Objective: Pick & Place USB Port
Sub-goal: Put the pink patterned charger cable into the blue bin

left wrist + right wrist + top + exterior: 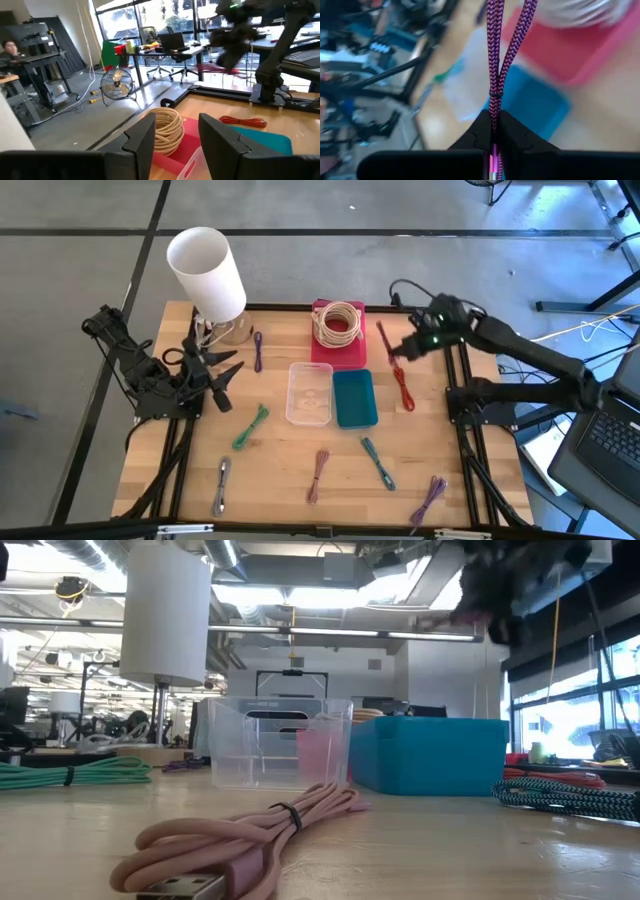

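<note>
Here the red-purple braided cable [493, 60] hangs from the right gripper [494, 131], whose fingers are pressed together on it, above the wooden table [280, 470] near the blue bin [354, 398]. The left gripper [174, 137], half open and empty, waits near the white lamp [207, 272]. Behind, an office with large windows is seen.

In the low view the right gripper [505, 585] is a dark blur cut by the top edge. The pink cable [240, 840] loses its plug at the bottom edge. In the right wrist view the magenta cable [502, 55] leaves the frame (bins behind it are smeared)
</note>
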Controlling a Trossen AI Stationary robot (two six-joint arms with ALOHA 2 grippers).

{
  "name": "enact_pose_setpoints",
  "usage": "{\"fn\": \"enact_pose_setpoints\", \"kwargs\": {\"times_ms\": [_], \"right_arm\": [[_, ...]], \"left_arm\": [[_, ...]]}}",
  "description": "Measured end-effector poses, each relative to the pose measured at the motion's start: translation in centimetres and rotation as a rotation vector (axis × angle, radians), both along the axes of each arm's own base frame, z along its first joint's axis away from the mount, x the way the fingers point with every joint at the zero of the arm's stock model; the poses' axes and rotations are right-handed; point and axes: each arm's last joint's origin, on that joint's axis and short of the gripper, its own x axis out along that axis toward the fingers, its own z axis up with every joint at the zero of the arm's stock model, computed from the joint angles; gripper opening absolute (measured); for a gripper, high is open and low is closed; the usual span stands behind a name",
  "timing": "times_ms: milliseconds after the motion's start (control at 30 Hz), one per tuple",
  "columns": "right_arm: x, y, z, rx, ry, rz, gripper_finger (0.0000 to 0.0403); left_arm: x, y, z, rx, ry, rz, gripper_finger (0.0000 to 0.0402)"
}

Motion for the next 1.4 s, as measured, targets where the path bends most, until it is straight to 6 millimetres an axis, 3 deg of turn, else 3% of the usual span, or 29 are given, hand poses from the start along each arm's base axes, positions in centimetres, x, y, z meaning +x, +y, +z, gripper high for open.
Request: {"fn": "enact_pose_setpoints", "kwargs": {"times_ms": [233, 433, 533, 800, 1100, 1400], "right_arm": [[0.5, 6.6, 1.0, 0.051, -0.011, 0.047, 0.0014], [3.9, 11.1, 0.1, 0.051, -0.034, 0.059, 0.0014], [5.9, 12.3, -1.7, 0.061, 0.034, 0.042, 0.0014], [10.1, 12.5, -7.3, 0.132, 0.253, -0.066, 0.0014], [12.3, 10.7, -11.7, 0.133, 0.415, -0.154, 0.0014], [15.4, 9.6, -11.7, 0.113, 0.487, -0.169, 0.0014]], "left_arm": [[0.0, 0.0, 0.0, -0.028, -0.027, 0.015, 0.0143], [0.0, 0.0, 0.0, -0.028, -0.028, 0.015, 0.0143], [0.0, 0.0, 0.0, -0.032, -0.031, 0.016, 0.0143], [0.0, 0.0, 0.1, -0.041, -0.038, 0.015, 0.0143], [0.0, 0.0, 0.0, -0.036, -0.032, 0.012, 0.0143], [0.0, 0.0, 0.0, -0.028, -0.025, 0.011, 0.0143]]}}
